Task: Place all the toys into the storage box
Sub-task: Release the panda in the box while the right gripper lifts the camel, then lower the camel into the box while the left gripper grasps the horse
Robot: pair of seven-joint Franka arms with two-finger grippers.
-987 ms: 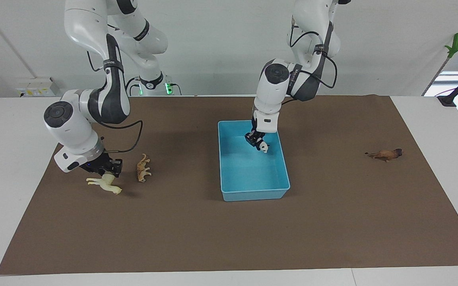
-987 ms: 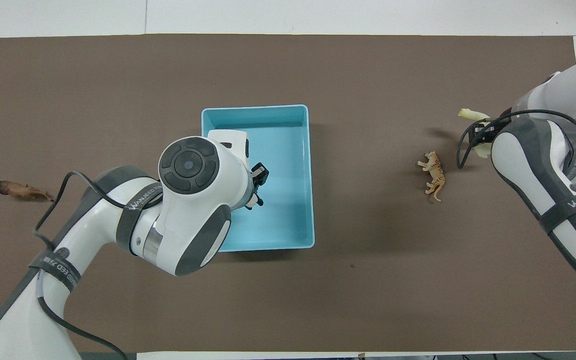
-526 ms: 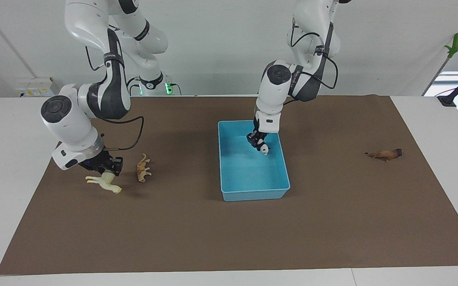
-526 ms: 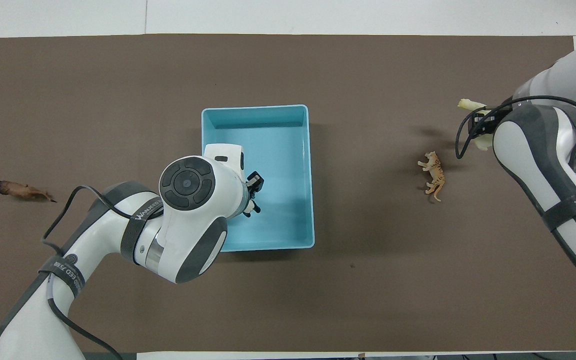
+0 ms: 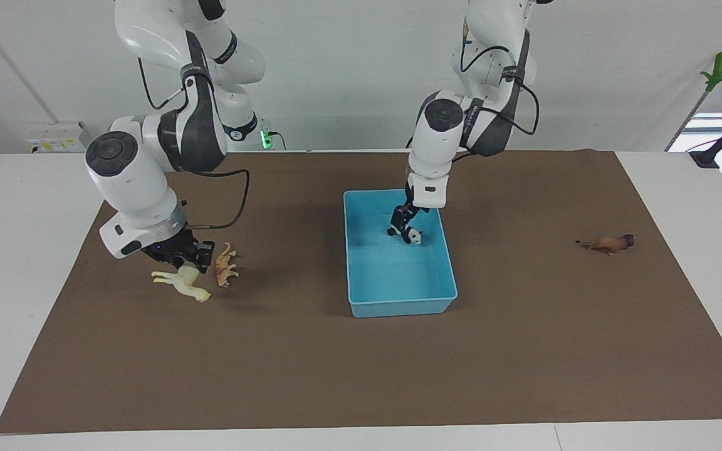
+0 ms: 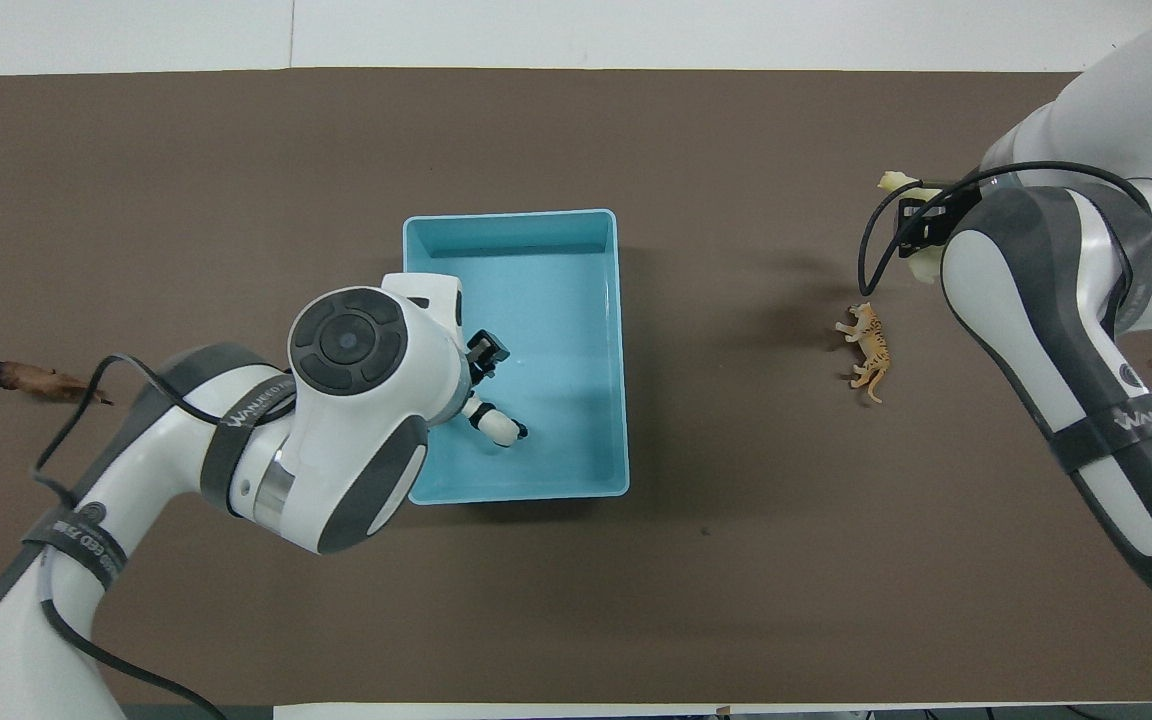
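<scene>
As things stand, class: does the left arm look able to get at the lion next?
Probably yes. The left gripper stands open over the storage box, the panda lying in it, and the lion lies at the left arm's end of the table with only bare mat between them.

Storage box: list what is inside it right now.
Inside the storage box lies one toy, the panda, beside the wall on the left arm's side. The left gripper hangs just above it, open. In the overhead view the left arm covers that side's wall and some floor.
</scene>
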